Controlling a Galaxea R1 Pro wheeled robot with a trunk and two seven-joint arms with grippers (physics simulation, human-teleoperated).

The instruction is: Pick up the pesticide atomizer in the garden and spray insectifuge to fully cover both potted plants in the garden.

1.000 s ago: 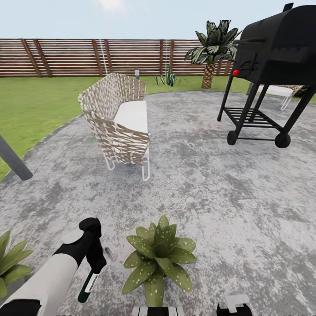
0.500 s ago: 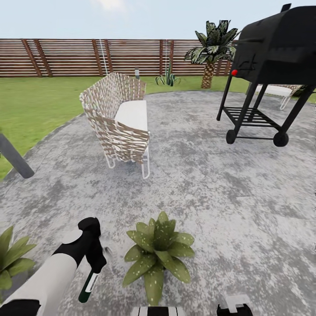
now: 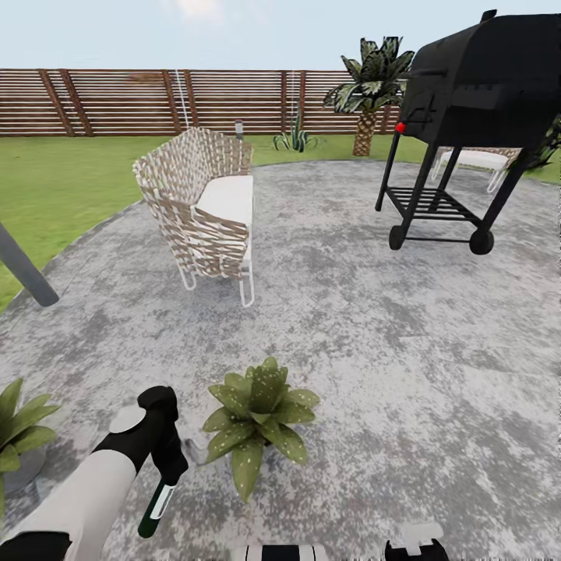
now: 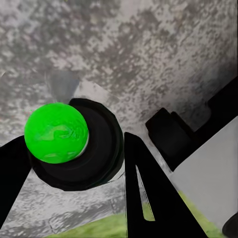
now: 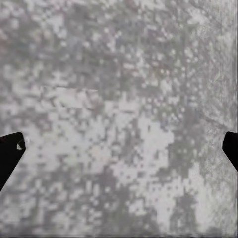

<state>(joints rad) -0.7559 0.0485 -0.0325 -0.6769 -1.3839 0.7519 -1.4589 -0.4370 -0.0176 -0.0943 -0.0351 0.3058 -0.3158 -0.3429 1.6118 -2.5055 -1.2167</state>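
Since a second ago the head view has slid: the wicker chair (image 3: 204,209), the black grill (image 3: 467,117) and the nearer potted plant (image 3: 257,417) all sit further left and higher in the picture, which is the robot moving back and to the right, not the things moving. The left arm and its load keep the same place in the picture.

The left claw (image 3: 165,467) is closed on the pesticide atomizer (image 3: 156,506), a slim dark green-black bottle with a white label, hanging neck-up just left of the nearer potted plant. In the left wrist view the bottle (image 4: 74,144) shows end-on as a round black disc with a glossy bright green dome, set between two flat black fingers (image 4: 148,193).

The nearer potted plant is a low rosette of broad, pointed, pale-speckled leaves; the second potted plant (image 3: 19,432) stands left of the arm in a small grey pot. Both rest on the mottled grey patio (image 3: 374,351).

The right claw (image 5: 119,148) stands wide apart over rough grey paving, holding nothing.
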